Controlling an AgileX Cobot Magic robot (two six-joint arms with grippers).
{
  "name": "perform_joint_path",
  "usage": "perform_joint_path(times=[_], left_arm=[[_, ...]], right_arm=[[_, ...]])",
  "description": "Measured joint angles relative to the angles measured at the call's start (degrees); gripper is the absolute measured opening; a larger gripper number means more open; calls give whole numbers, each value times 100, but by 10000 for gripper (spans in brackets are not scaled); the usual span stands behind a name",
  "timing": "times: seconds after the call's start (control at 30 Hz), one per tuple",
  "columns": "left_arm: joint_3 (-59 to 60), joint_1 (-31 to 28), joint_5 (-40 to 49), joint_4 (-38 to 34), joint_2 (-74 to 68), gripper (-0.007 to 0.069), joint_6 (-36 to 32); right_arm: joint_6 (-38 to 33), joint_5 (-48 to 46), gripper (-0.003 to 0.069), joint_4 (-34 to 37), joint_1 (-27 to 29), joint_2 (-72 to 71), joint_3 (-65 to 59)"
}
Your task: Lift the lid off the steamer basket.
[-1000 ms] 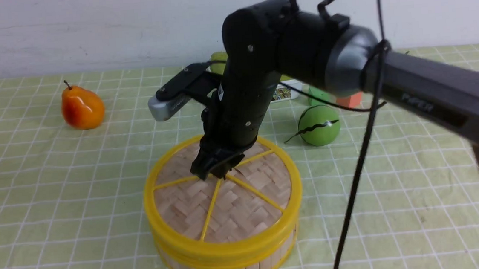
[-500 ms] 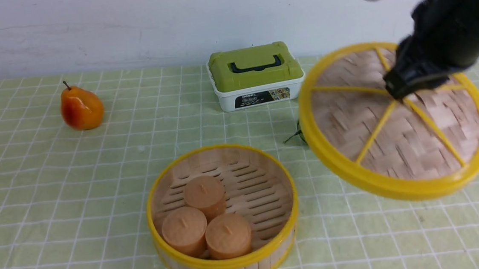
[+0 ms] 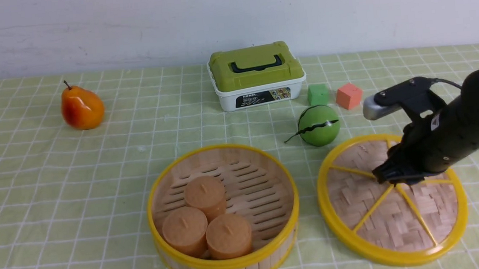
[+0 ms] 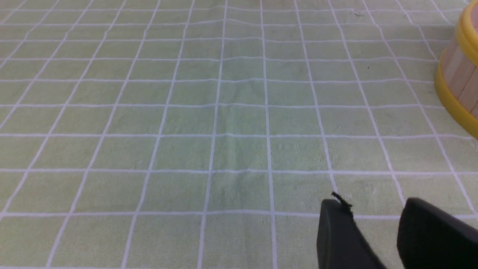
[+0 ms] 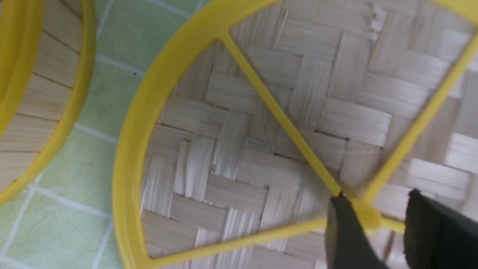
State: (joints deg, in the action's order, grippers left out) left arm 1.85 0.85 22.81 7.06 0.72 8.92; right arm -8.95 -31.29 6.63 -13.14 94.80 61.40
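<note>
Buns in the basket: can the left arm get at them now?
Probably yes. The lid lies on the cloth beside the basket, so the buns are uncovered, and the left gripper is near the basket's wall.

Lid [image 3: 393,214] right of steamer basket [image 3: 227,266] (small gap between)

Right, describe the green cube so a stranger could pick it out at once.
Start at the white box with the green top at the back of the table. Just to its right sit two small cubes side by side; the green cube is the one nearer the box. Its neighbour is orange, and the green ball in front is round.
</note>
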Motion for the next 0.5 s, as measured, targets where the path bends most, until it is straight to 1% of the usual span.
perform_joint_path(times=[0.07, 0.1, 0.17, 0.23, 0.3, 0.33, 0.4, 0.43, 0.47, 0.5], left_arm=[[0, 0, 0, 0, 0, 239, 0], [0, 0, 0, 0, 0, 239, 0], [0, 0, 0, 0, 0, 239, 0], [0, 0, 0, 0, 0, 239, 0], [0, 0, 0, 0, 0, 239, 0], [0, 0, 0, 0, 0, 239, 0], [0, 0, 0, 0, 0, 239, 0], [0, 0, 0, 0, 0, 239, 0], [0, 0, 0, 0, 0, 239, 0], [0, 0, 0, 0, 0, 239, 0]], right_arm=[[86, -204, 340, 0, 0, -110, 93], [99, -360, 374, 0, 0, -268, 128], [99, -549, 403, 0, 0, -672, 146], [99, -621, 400, 0, 0, -976, 140], [99, -672, 334, 0, 0, -1931, -14], [99, -672, 325, 0, 0, -2009, -34], [99, -694, 159, 0, 0, -3202, -494], [99, -694, 146, 0, 0, -3357, -532], [99, -689, 62, 4, 0, -3815, -776], [99, -664, 31, 19, 0, -4108, -987]])
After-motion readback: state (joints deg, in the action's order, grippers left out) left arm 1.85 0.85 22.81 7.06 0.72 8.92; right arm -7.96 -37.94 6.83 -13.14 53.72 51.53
